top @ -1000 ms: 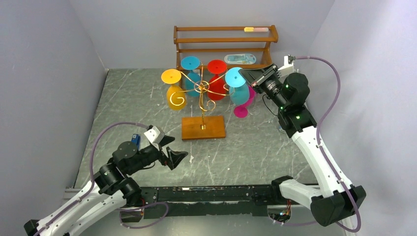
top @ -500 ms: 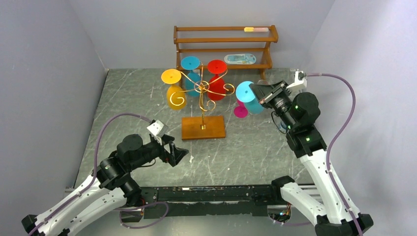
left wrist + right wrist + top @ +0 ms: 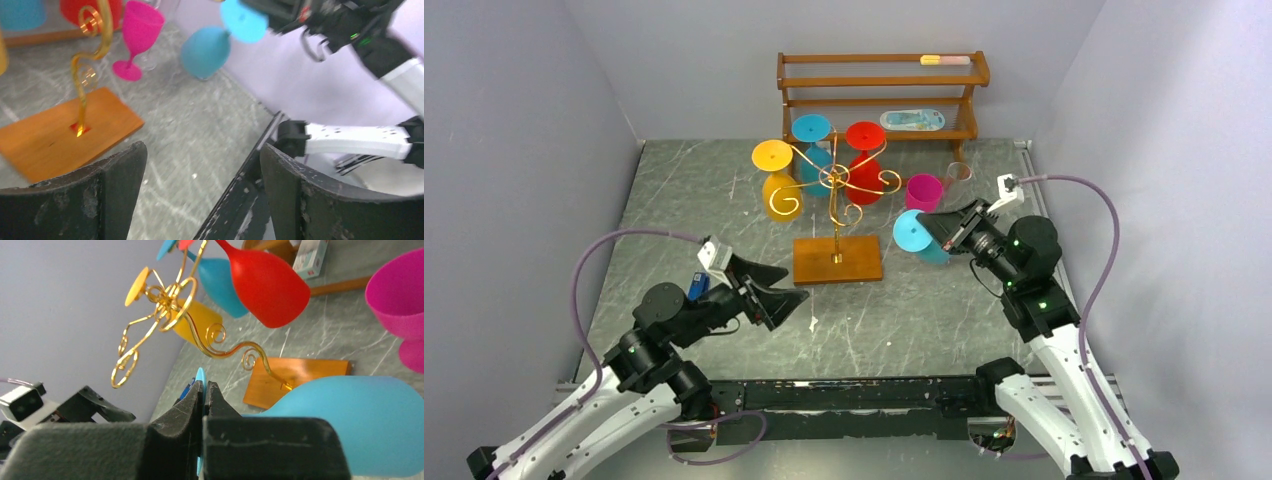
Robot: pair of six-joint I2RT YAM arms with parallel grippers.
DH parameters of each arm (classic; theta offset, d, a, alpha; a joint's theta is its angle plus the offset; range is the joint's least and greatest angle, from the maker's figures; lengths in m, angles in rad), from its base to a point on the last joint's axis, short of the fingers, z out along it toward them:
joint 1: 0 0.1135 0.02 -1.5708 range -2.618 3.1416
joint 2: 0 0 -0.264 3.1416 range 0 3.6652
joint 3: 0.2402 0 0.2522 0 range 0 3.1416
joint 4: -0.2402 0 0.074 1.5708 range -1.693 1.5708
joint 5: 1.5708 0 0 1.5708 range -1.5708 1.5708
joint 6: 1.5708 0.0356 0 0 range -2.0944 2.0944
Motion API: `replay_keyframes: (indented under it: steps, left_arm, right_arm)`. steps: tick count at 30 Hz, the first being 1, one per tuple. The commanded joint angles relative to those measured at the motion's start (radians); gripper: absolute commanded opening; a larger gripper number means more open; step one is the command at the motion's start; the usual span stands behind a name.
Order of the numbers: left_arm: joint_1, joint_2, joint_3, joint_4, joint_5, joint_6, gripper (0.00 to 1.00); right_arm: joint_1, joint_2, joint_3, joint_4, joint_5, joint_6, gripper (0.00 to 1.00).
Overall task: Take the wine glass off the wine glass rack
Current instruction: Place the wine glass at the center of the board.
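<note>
The gold wire wine glass rack [image 3: 835, 180] stands on its rectangular wooden base [image 3: 837, 260] mid-table; it also shows in the right wrist view [image 3: 170, 300] and the left wrist view [image 3: 82, 100]. A yellow [image 3: 774, 158], a blue [image 3: 811, 128] and a red glass [image 3: 864, 136] hang on it. My right gripper [image 3: 934, 228] is shut on the flat foot of a light blue wine glass [image 3: 912, 231], held off the rack to its right, above the table; its bowl [image 3: 350, 425] fills the lower right of the right wrist view. My left gripper [image 3: 786, 298] is open and empty near the base's front left.
A magenta glass [image 3: 922, 190] stands upright on the table right of the rack, with a clear glass [image 3: 957, 172] behind it. A two-tier wooden shelf [image 3: 881, 95] with small items stands at the back wall. Grey walls close in both sides.
My right gripper has carried the light blue glass off the rack, rightward then down and toward the front. My left arm has shifted slightly and pointed its open gripper more to the right.
</note>
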Motion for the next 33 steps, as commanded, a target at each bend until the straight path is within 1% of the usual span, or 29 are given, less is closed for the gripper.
replay_keyframes:
  steps: [1, 3, 5, 6, 8, 10, 12, 14, 15, 16, 17, 18, 20, 22, 23, 26, 28, 31, 33]
  left_arm:
    - [0.010, 0.133, 0.046, 0.269, 0.125, -0.091, 0.89]
    - [0.008, 0.215, 0.102, 0.244, 0.120, -0.105, 0.88]
    - [0.006, 0.294, 0.144, 0.230, 0.190, -0.102, 0.87]
    - [0.002, 0.321, 0.152, 0.237, 0.229, -0.100, 0.85]
    - [-0.021, 0.349, 0.111, 0.293, 0.255, -0.136, 0.81]
    - [-0.044, 0.339, 0.020, 0.415, 0.266, -0.194, 0.80]
    - [-0.058, 0.325, -0.076, 0.571, 0.262, -0.266, 0.79]
    - [-0.075, 0.335, -0.173, 0.794, 0.254, -0.364, 0.76]
    - [-0.090, 0.353, -0.214, 0.906, 0.230, -0.418, 0.72]
    - [-0.119, 0.376, -0.240, 0.985, 0.207, -0.448, 0.69]
    - [-0.162, 0.403, -0.247, 1.027, 0.195, -0.447, 0.67]
    - [-0.199, 0.419, -0.235, 1.007, 0.181, -0.425, 0.67]
    - [-0.276, 0.428, -0.217, 0.951, 0.118, -0.372, 0.69]
    - [-0.339, 0.424, -0.235, 0.970, 0.047, -0.341, 0.72]
    - [-0.363, 0.428, -0.242, 0.986, 0.023, -0.328, 0.72]
    - [-0.401, 0.469, -0.216, 1.029, -0.014, -0.292, 0.74]
    - [-0.418, 0.526, -0.169, 1.047, -0.007, -0.261, 0.74]
    - [-0.438, 0.612, -0.103, 1.026, -0.064, -0.224, 0.73]
    - [-0.447, 0.635, -0.100, 1.051, -0.103, -0.230, 0.71]
  right_arm:
    - [0.001, 0.005, -0.034, 0.154, -0.089, 0.076, 0.00]
    - [0.000, 0.010, -0.036, 0.180, -0.126, 0.101, 0.00]
    - [0.001, 0.005, -0.030, 0.154, -0.152, 0.097, 0.00]
    - [0.000, -0.002, -0.021, 0.114, -0.164, 0.079, 0.00]
    - [0.001, -0.018, -0.003, 0.039, -0.182, 0.022, 0.00]
    - [0.001, -0.032, 0.006, 0.000, -0.209, -0.010, 0.00]
    - [0.001, -0.038, 0.003, 0.010, -0.282, -0.026, 0.00]
    - [0.001, -0.035, -0.022, 0.057, -0.381, -0.010, 0.00]
    - [0.001, -0.032, -0.040, 0.096, -0.428, 0.011, 0.00]
    - [0.002, -0.031, -0.061, 0.139, -0.473, 0.022, 0.00]
    - [0.004, -0.032, -0.083, 0.177, -0.512, 0.026, 0.00]
    - [0.007, -0.039, -0.102, 0.205, -0.533, 0.031, 0.00]
    - [0.015, -0.062, -0.125, 0.215, -0.518, 0.032, 0.00]
    - [0.025, -0.088, -0.147, 0.230, -0.520, 0.036, 0.00]
    - [0.025, -0.090, -0.146, 0.211, -0.522, 0.022, 0.00]
    - [0.031, -0.057, -0.094, 0.124, -0.535, -0.024, 0.00]
    - [0.048, -0.039, -0.096, 0.145, -0.562, -0.003, 0.00]
    - [0.102, -0.031, -0.088, 0.148, -0.507, -0.018, 0.00]
    - [0.135, -0.025, -0.080, 0.141, -0.479, -0.031, 0.00]
